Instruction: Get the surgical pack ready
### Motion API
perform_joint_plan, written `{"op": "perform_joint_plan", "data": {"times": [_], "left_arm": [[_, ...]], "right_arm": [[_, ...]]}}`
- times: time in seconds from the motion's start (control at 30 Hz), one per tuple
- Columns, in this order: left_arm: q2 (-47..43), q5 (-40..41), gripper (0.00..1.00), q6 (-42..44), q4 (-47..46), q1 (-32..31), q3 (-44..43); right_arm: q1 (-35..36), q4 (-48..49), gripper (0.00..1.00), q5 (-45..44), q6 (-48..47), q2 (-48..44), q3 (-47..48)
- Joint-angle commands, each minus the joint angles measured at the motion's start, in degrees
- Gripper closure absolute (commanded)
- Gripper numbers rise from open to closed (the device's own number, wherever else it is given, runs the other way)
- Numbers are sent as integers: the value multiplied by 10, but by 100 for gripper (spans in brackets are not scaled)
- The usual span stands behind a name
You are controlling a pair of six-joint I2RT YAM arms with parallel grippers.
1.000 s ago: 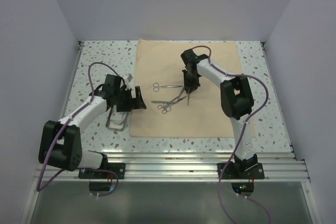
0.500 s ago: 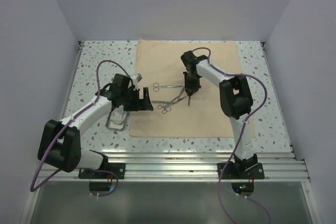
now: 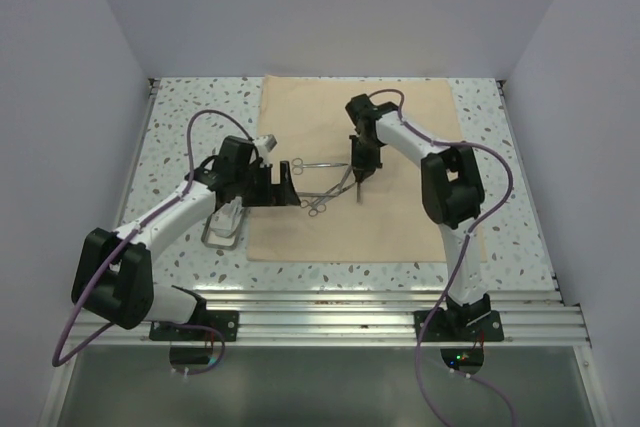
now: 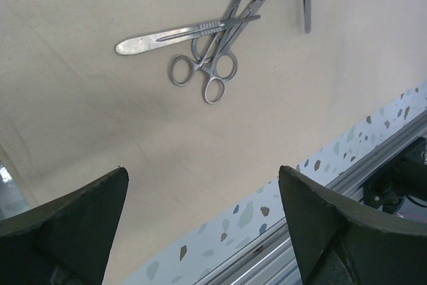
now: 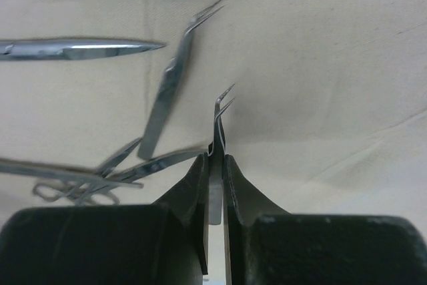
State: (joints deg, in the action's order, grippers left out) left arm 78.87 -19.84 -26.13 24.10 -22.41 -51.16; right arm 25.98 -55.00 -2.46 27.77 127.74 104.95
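Top external: left arm (image 3: 170, 209) overhangs tray (image 3: 220, 241) beside cloth (image 3: 400, 217).

- Top camera is looking down from behind over the whole bench (image 3: 180, 117).
- Wrist cameras are looking closely at the cloth (image 4: 100, 111), sharing the instruments (image 4: 210, 71): 12 o'clock left, 9 o'clock right.

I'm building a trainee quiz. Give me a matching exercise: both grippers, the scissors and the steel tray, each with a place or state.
1 left gripper
2 right gripper
3 scissors
4 steel tray

A on the table, left of the cloth
B shut on tweezers
C open above the cloth
D lying on the cloth

Pairs: 1-C, 2-B, 3-D, 4-A
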Motion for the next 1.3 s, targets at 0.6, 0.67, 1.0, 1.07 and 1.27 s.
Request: {"op": "perform_joint_plan", "data": {"times": [0.6, 0.67, 1.0, 1.07, 1.27], "left_arm": [[36, -103, 31, -128, -142, -8, -40], [34, -102, 37, -126, -136, -8, -36], [52, -92, 85, -99, -110, -8, -43], [59, -65, 100, -78, -45, -4, -59], [37, 174, 100, 5, 150, 18, -99]], "right_arm": [[94, 255, 100, 230, 226, -234, -172], [95, 256, 100, 231, 228, -235, -172], [112, 254, 100, 243, 229, -218, -162], [111, 231, 84, 232, 222, -213, -146], [101, 121, 53, 158, 179, -187, -76]]}}
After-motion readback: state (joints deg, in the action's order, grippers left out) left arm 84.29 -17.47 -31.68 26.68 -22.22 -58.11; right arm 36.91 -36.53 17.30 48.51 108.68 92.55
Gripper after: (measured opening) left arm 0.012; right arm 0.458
